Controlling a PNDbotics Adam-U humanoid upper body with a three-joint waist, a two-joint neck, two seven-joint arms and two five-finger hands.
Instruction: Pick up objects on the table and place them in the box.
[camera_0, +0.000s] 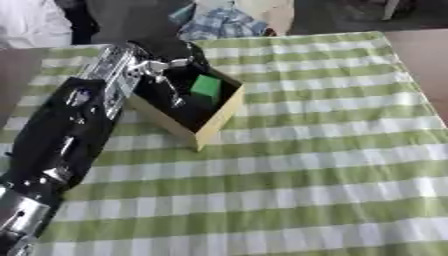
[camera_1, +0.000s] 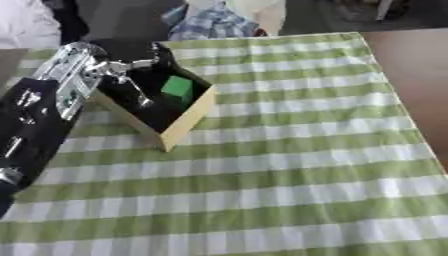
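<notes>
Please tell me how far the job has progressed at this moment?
Done: a green block already lies inside the wooden box with dark interior. In hand: the left hand reaches over the box; its fingers appear open. Left: no other objects show on the green-checked tablecloth.

From my seat the bench (camera_0: 332, 150) is covered in a soft matt cloth, green-and-white check, lying fairly smooth. The box (camera_0: 219, 117) looks like pale bare wood or board outside, dull black inside. The green block (camera_0: 206, 88) in it reads as matt plastic or foam. My left hand (camera_0: 149, 67) is shiny silver metal over black casing.
</notes>
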